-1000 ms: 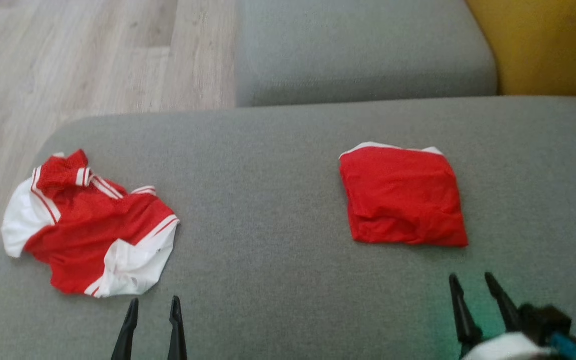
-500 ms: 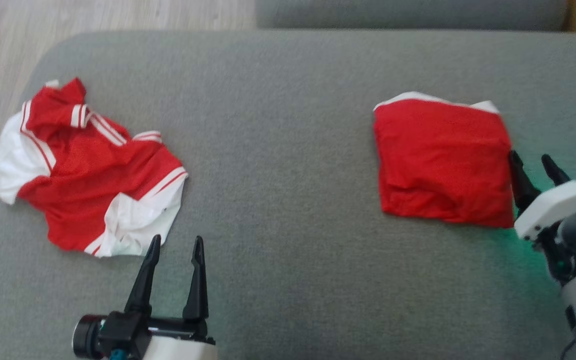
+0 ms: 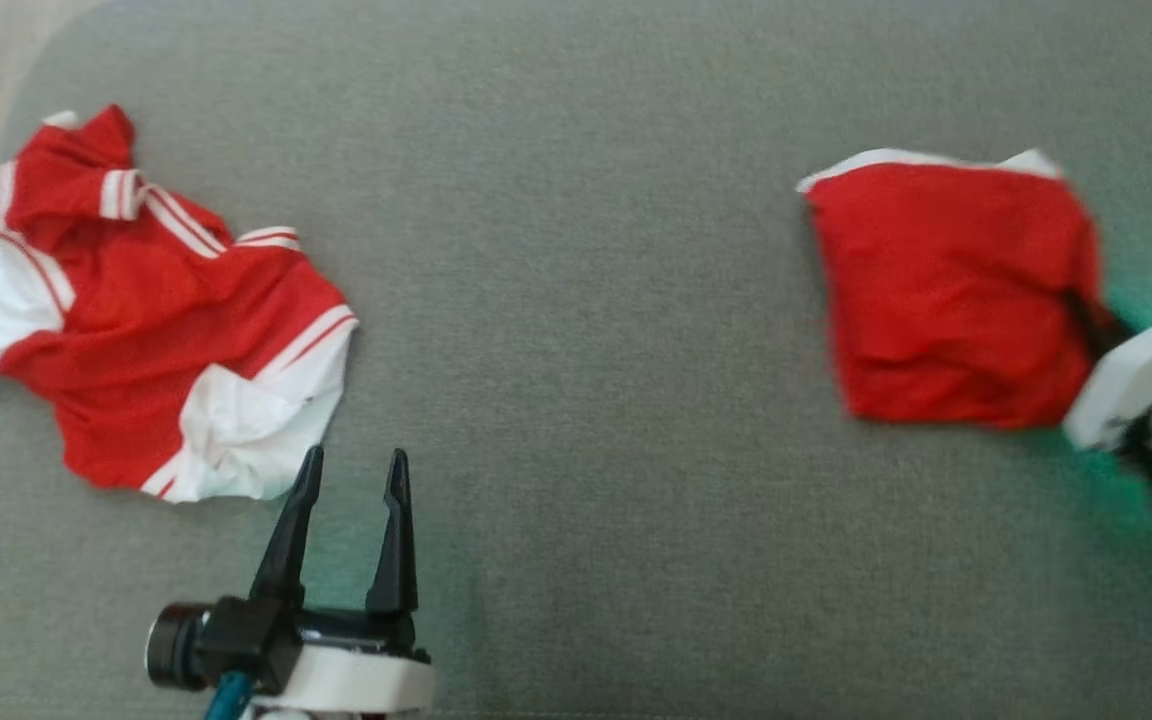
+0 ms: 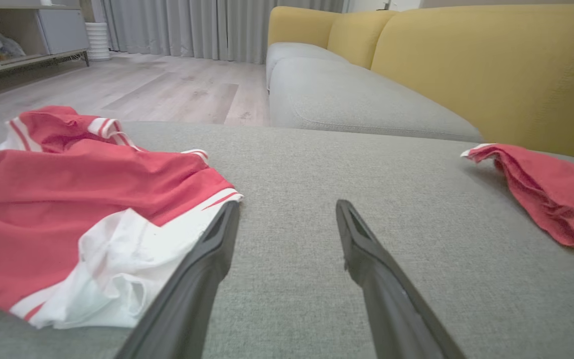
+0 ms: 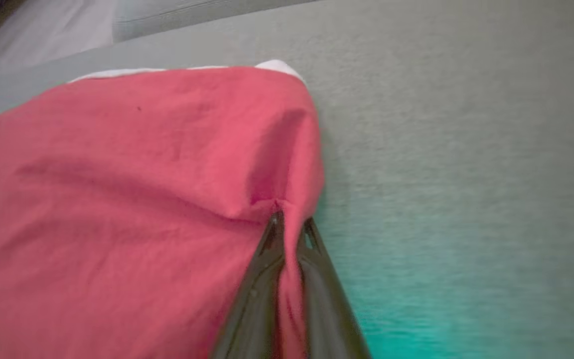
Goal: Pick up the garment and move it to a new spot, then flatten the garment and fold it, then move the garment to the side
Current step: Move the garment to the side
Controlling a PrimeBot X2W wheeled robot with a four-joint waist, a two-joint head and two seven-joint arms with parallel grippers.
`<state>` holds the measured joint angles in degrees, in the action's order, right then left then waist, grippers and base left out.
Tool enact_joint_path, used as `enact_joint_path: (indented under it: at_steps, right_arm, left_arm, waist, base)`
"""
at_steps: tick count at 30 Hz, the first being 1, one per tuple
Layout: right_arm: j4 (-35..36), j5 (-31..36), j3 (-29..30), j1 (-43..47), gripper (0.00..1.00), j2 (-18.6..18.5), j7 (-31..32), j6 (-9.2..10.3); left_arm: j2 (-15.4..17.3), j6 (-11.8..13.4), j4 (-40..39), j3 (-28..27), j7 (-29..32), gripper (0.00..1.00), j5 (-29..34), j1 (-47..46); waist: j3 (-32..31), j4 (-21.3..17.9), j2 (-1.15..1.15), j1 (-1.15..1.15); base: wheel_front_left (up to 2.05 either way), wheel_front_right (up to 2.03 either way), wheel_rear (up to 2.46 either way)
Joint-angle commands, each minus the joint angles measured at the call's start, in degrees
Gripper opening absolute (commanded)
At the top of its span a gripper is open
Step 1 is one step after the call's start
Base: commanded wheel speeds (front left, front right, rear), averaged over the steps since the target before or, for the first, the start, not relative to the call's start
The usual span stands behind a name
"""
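Note:
The garment [image 3: 946, 290] is a folded red square with a thin white edge at its far side, lying on the right of the grey cushion [image 3: 586, 300]. My right gripper [image 3: 1081, 310] is shut on its right edge. In the right wrist view the red cloth [image 5: 117, 199] bunches up between the closed fingertips of that gripper [image 5: 287, 219]. My left gripper [image 3: 354, 470] stands open just off the near right hem of a crumpled red-and-white garment [image 3: 156, 320], with nothing between its fingers. The left wrist view shows the left gripper [image 4: 287, 209] above bare cushion, with the folded garment [image 4: 551, 189] far right.
The crumpled red-and-white garment [image 4: 68, 199] covers the cushion's left end. A second grey seat [image 4: 357, 99] and a yellow backrest [image 4: 466, 60] lie beyond, with wooden floor [image 4: 142, 89] past the cushion's far edge. Bare cushion lies between the two garments.
The head camera has tilted down. My right gripper came up to the folded garment's right edge and shut on it. The left gripper advanced a little beside the crumpled garment and stayed open.

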<state>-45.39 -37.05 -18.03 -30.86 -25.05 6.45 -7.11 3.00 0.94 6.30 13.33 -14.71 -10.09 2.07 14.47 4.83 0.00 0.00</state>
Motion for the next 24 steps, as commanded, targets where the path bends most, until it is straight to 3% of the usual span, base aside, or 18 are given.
enact_joint_path:
  at_steps: [1, 7, 8, 15, 18, 24]
  right_arm:
    - [0.64, 1.42, -0.76, -2.88, 0.00, -4.48, -0.77, -0.37]
    - [-0.10, 6.36, -0.39, -7.75, 0.00, -14.57, 0.72, -0.37]
    - [-0.10, 6.36, -0.39, -7.75, 0.00, -14.57, 0.72, -0.37]
    - [3.90, 14.09, 1.67, -13.35, 0.00, -23.88, 3.06, -0.37]
    - [6.08, 16.61, 4.00, -13.99, 0.00, -25.46, 3.97, -0.37]
    - [8.36, 21.29, 10.02, -12.09, 0.00, -25.01, 7.22, -0.37]
  left_arm:
    - [-0.13, -0.60, -1.94, -1.52, -0.29, 1.00, 0.39, -3.06]
    - [-0.13, -2.30, -2.64, -1.10, -0.29, 1.00, 1.08, -6.31]
    - [-0.13, -2.30, -2.64, -1.10, -0.29, 1.00, 1.08, -6.31]
    - [-0.13, -3.89, -2.96, -1.39, -0.29, 1.00, 1.76, -11.25]
    - [-0.13, -4.49, -2.53, -1.63, -0.29, 1.00, 1.72, -13.18]
    - [-0.13, -5.31, -1.37, -1.87, -0.29, 1.00, 2.21, -15.50]
  waist:
    - [2.39, -1.70, 0.00, 0.00]
    - [8.91, -4.27, 0.00, 0.00]
    - [8.91, -4.27, 0.00, 0.00]
    - [15.83, -6.77, 0.00, 0.00]
    - [17.64, -7.44, 0.00, 0.00]
    - [18.28, -7.67, 0.00, 0.00]
  base:
    - [0.00, 0.00, 0.00]
    - [0.00, 0.00, 0.00]
    - [0.00, 0.00, 0.00]
    - [0.00, 0.00, 0.00]
    - [0.00, 0.00, 0.00]
    - [0.00, 0.00, 0.00]
